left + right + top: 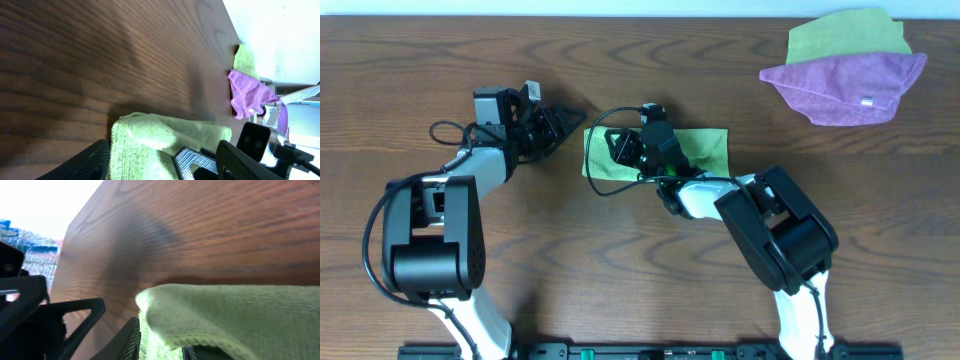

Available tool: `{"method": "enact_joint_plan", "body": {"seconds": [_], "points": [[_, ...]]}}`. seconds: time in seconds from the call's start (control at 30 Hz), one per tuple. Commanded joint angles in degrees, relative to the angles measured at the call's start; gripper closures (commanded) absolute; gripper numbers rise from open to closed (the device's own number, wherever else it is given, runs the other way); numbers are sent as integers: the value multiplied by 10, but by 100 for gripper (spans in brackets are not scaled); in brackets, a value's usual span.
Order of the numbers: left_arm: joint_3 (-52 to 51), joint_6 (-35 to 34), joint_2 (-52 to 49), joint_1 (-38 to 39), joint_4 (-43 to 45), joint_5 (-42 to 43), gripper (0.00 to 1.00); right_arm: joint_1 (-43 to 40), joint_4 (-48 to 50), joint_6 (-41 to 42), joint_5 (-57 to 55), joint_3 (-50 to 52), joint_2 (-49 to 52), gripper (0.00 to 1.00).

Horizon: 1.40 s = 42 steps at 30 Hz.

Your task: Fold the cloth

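Observation:
The lime-green cloth (705, 150) lies folded near the middle of the table. My right gripper (618, 145) reaches over its left part. In the right wrist view the cloth (235, 315) sits between the fingers (160, 347) and drapes over the right one, its hem raised off the wood. My left gripper (578, 120) is at the cloth's far-left corner. In the left wrist view the cloth (145, 145) fills the gap between the jaws (142, 167). The two grippers are close together. The white tag on the purple cloth is visible.
A purple cloth (845, 85) with a white tag lies on a second green cloth (845, 35) at the far right corner. Both also show in the left wrist view, the purple one (247, 95) and the green one (245, 60). Bare wood surrounds the cloth.

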<state>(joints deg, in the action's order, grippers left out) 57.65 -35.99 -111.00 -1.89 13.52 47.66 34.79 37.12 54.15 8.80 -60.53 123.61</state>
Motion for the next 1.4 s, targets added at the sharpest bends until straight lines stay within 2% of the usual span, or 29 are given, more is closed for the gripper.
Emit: {"method": "enact_joint_plan", "body": {"seconds": [0.0,0.13,0.37,0.73,1.03,1.2,1.37], "points": [[10,7,13,-5,1,7,31,11,0,-10,25,-15,10,75],[10,7,13,-5,1,7,31,12,18,-10,82,-16,10,80],[10,7,13,-7,1,7,31,14,29,17,131,-16,10,81],[11,7,13,-51,3,15,30,46,16,41,198,-16,10,72],[22,7,16,-72,3,19,30,50,-12,21,219,-16,-8,72],[26,7,29,-78,3,20,30,44,-59,-7,212,-16,-43,72],[26,6,48,-78,2,19,30,38,-170,-76,190,-16,-108,70]]}}
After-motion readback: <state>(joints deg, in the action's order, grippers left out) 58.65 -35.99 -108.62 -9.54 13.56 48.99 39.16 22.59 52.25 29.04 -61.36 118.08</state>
